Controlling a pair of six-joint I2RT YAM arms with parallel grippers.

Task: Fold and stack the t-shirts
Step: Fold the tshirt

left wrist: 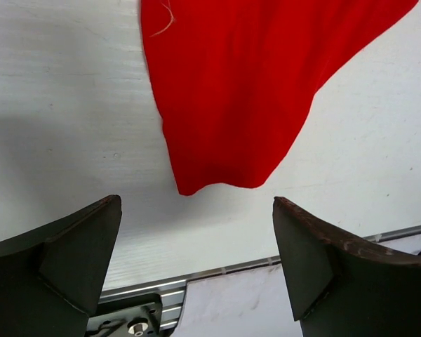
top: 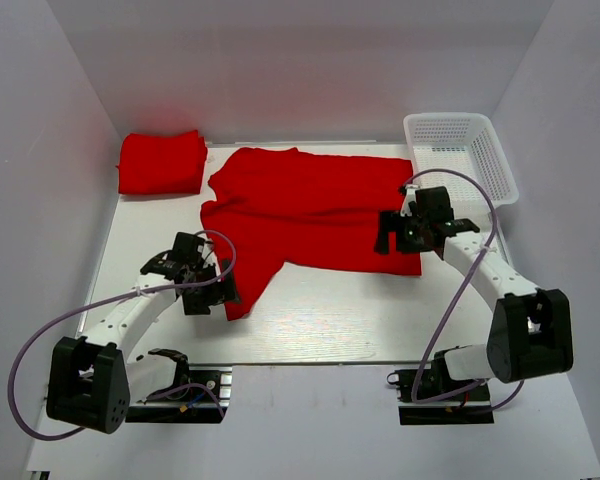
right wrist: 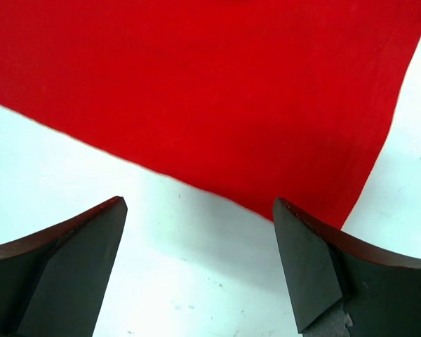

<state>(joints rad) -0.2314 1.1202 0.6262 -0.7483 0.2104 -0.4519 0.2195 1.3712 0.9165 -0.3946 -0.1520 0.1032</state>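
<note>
left and right jaws, both released and empty, hover at sleeve (left wrist: 224,105) and corner (right wrist: 344,196) of the spread t-shirt (top: 310,205), ready to fold.

basket (top: 490,160) far-rt corner, folded t-shirt (top: 161,162) far-left, table (top: 330,320) front strip passable
</note>
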